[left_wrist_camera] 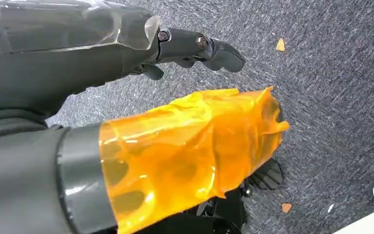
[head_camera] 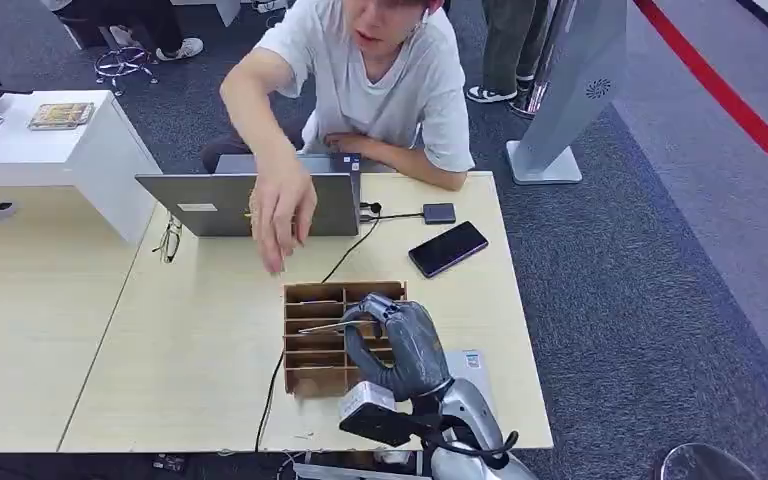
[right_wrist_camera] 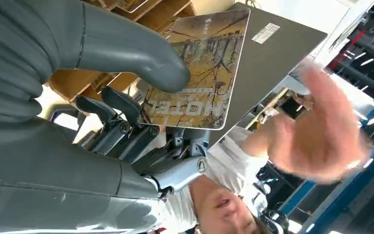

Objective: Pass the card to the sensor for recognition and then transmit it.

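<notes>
Grip comes first: the right robot hand pinches a hotel key card between its thick thumb and darker fingers, and the card is held nearly upright just above the wooden slotted card box. In the head view the card shows only as a thin edge pointing away from the hand over the box's middle slots. The thumb should keep its pressure on the printed face so the card does not tilt or slip while it travels. Beyond the box, a person's hand hangs open above the table, in front of the grey laptop. I judge the card should rise clear of the box's walls, then move level toward that hand. To the right of the laptop lie a small dark square pad, possibly the sensor, and a phone. The left robot hand, its thumb wrapped in orange film, hangs over the carpet with nothing in it and its fingers apart.
</notes>
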Controlling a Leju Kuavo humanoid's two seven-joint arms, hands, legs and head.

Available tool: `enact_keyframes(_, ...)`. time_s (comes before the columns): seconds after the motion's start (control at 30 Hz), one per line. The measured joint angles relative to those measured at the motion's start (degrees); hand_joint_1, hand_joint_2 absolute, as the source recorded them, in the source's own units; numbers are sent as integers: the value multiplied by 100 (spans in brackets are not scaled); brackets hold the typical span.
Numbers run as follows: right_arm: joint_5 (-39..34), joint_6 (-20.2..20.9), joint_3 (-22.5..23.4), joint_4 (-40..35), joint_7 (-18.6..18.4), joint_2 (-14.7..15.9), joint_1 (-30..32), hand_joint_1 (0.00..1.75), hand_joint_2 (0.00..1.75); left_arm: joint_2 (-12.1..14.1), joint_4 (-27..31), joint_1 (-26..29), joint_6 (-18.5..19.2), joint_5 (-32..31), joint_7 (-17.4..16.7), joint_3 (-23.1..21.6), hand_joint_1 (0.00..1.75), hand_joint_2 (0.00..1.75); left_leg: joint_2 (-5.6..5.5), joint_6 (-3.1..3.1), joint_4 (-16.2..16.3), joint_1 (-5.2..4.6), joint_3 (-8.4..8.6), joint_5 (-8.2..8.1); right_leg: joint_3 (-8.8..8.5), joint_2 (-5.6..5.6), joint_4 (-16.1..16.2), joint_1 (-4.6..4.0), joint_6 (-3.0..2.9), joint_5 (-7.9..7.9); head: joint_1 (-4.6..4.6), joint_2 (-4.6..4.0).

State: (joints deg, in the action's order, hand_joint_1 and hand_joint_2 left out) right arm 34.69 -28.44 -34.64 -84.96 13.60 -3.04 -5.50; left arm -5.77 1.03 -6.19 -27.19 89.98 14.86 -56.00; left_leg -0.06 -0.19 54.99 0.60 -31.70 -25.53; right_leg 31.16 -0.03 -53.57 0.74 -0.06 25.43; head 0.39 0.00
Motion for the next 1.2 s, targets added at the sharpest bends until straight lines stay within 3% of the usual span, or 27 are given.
enact_keyframes(0.2,-204,134,0,-7,33,0,25,175,175,0,0,1,0,0,0,15,0,0,0,0,0,0,0,0,0,0,0,0,0,0,0,0)
enact_keyframes(0.33,-925,656,37,-103,57,9,105,175,175,0,0,2,0,0,15,101,0,0,0,0,0,0,0,0,1,0,1,0,0,0,0,0)
enact_keyframes(0.4,-1772,1151,131,-186,179,20,192,175,175,0,0,4,2,0,26,173,0,0,0,0,0,0,-1,0,1,-1,1,0,0,0,0,0)
enact_keyframes(0.5,-3623,2424,347,-347,454,52,352,175,175,2,0,6,0,0,83,317,0,0,-1,0,0,0,-1,-1,1,0,1,0,0,0,0,0)
enact_keyframes(0.67,-4909,3454,617,-599,586,98,550,175,175,7,0,8,-46,0,142,450,0,0,0,1,0,-1,-1,-2,0,0,3,0,1,0,0,0)
enact_keyframes(1.0,-5742,4144,769,-678,494,120,594,175,175,11,0,10,-77,0,155,538,0,0,0,1,0,0,0,-1,0,0,2,0,0,0,0,0)
enact_keyframes(1.2,-5842,4251,772,-656,433,138,590,175,175,13,0,12,-103,0,184,538,0,0,0,1,0,0,-1,-2,0,0,3,0,1,1,0,0)
